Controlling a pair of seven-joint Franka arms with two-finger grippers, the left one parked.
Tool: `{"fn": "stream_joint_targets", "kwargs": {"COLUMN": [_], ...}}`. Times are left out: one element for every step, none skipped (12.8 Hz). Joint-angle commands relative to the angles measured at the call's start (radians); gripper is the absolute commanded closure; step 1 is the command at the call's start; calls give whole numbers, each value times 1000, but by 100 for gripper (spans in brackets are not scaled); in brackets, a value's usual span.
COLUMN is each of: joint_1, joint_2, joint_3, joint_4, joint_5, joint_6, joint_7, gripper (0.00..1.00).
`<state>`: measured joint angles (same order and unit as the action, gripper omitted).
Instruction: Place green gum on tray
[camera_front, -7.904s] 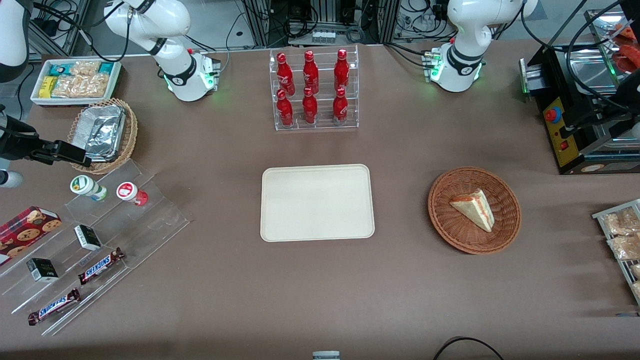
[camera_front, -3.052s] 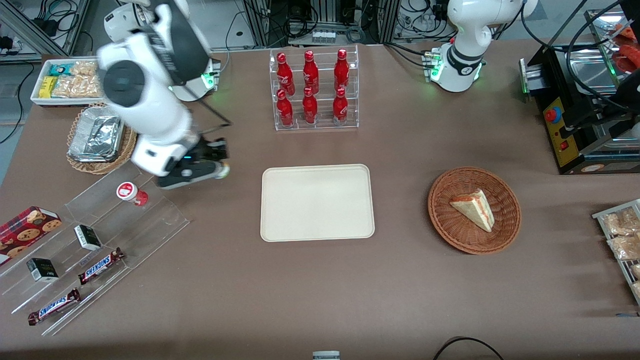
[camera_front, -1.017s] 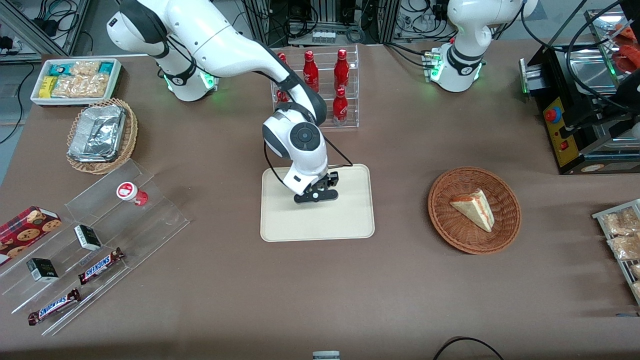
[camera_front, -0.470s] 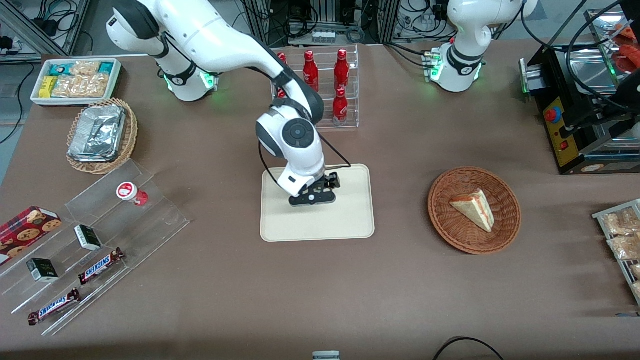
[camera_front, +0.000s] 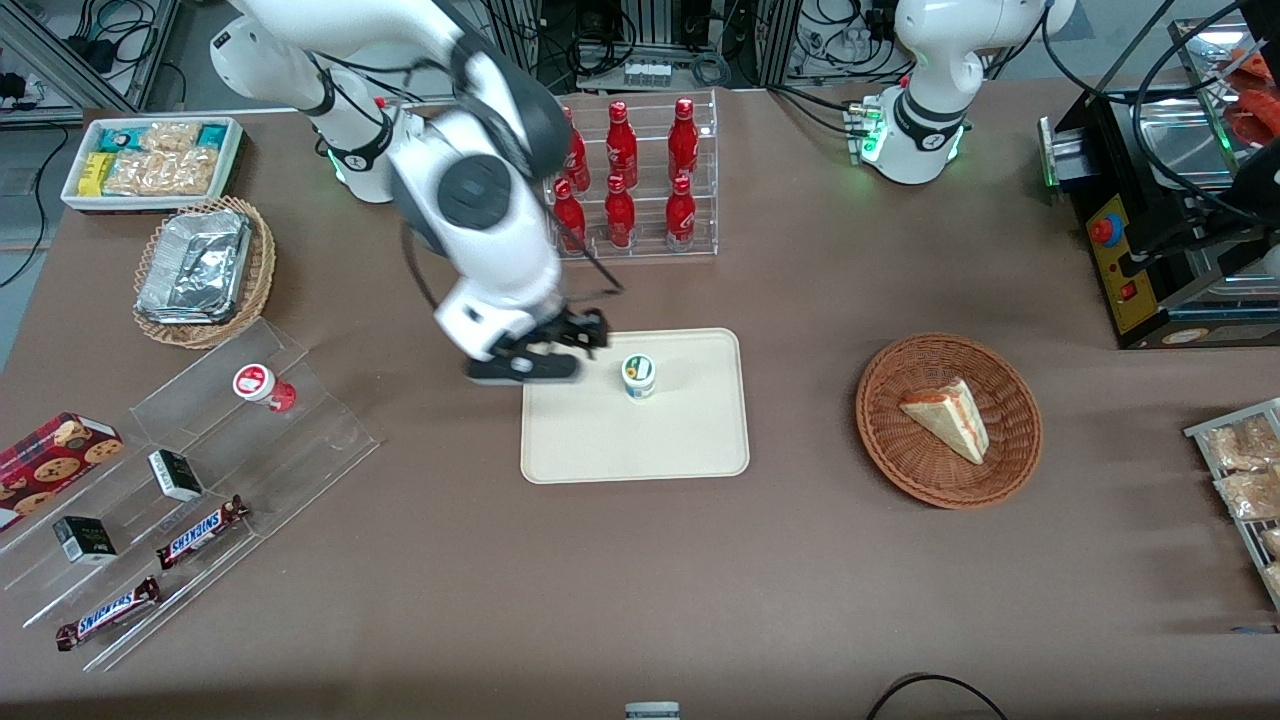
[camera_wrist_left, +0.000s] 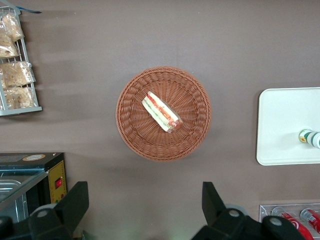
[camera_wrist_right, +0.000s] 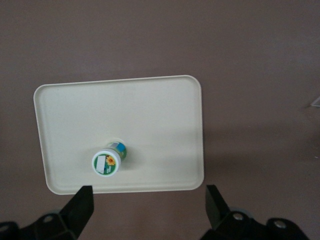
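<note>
So the green gum (camera_front: 638, 375) is seen standing upright on the tray (camera_front: 690, 440), long axis vertical, set nearer the tray edge that faces the bottle rack than the edge closest to the front camera, and well inside the low rim. The hand (camera_front: 530, 355) is found up above the tray corner on the working arm's side, clear of the bottle and not touching it; in the right wrist view the two fingers (camera_wrist_right: 80, 207) are spread wide with nothing between them, so it's released and empty. The relation that counts now: the gum sits sideways from the hand toward the tray's middle, lower than it, with a clear gap, so a retreat away from the tray probably wouldn't knock it over. Placement looks done, as far as can be judged. Materials-wise, the bottle is a small smooth white plastic cylinder with a round flat lid (camera_wrist_right: 105, 163) carrying a green-yellow mark, green label wrapped around the body. The tray is a flat matte cream rectangle with rounded corners, resting on the brown desk (camera_front: 800, 600), which looks cloth-like. A woven basket (camera_front: 948, 420) with a sandwich wedge is left well apart toward the parked arm's end.
</note>
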<state>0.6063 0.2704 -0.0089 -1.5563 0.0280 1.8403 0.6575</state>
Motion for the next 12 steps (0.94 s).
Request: {"fn": "stream_joint_targets", "kwargs": {"joint_1": [-90, -139, -190, -236, -279, -328, -373, -411, -454, -489, -511, -540], "joint_2": [-143, -179, -218, -259, -288, -316, -332, -339, -339, -339, -339, -338], "joint_3": [9, 9, 7, 7, 7, 7, 7, 4, 3, 3, 0, 0], "joint_4": [-70, -70, -71, -76, -80, -80, -79, -77, -70, -65, -57, -57], "joint_5": [12, 39, 49, 49, 49, 49, 49, 49, 47, 47, 44, 44], "joint_6": [-128, -179, -219, -246, -266, -306, -329, -345, -361, -365, -365, -374], "joint_7": [-112, -160, -205, -243, -272, -323, -373, -422, -462, -493, -542, -576], "gripper": [1, 1, 1, 1, 1, 1, 1, 1, 1, 1, 1, 1]}}
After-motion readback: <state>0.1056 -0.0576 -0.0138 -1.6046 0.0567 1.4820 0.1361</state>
